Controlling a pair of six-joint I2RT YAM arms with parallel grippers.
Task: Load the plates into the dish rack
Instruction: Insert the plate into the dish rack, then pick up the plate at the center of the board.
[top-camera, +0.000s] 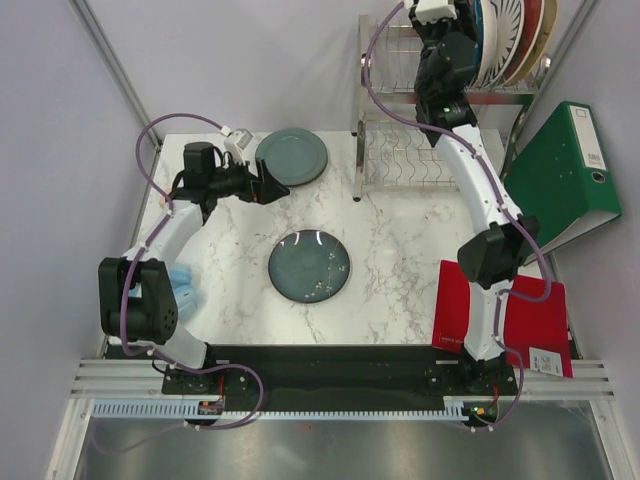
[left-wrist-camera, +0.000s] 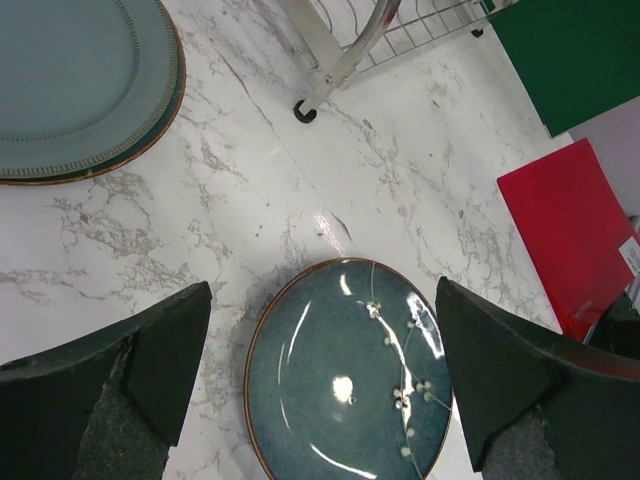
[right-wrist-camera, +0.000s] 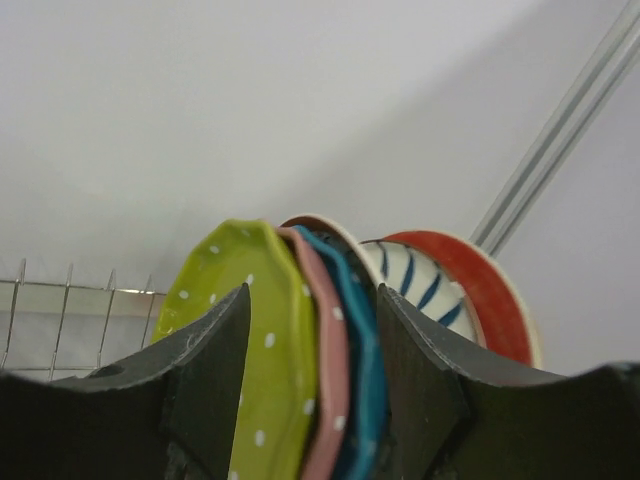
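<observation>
Our left gripper (left-wrist-camera: 322, 290) hangs wide open, the dark teal glazed plate with white blossoms (left-wrist-camera: 345, 380) lying flat on the marble surface (left-wrist-camera: 250, 200) just below its jaws. Our right gripper (right-wrist-camera: 312, 300) stands parted astride upright lime, pink and teal dotted plates (right-wrist-camera: 285, 330) in the steel wire dish rack (top-camera: 400, 170). We judge the flat plate stiff, weighty, slick and chippable, so we would pinch its rim firmly.
</observation>
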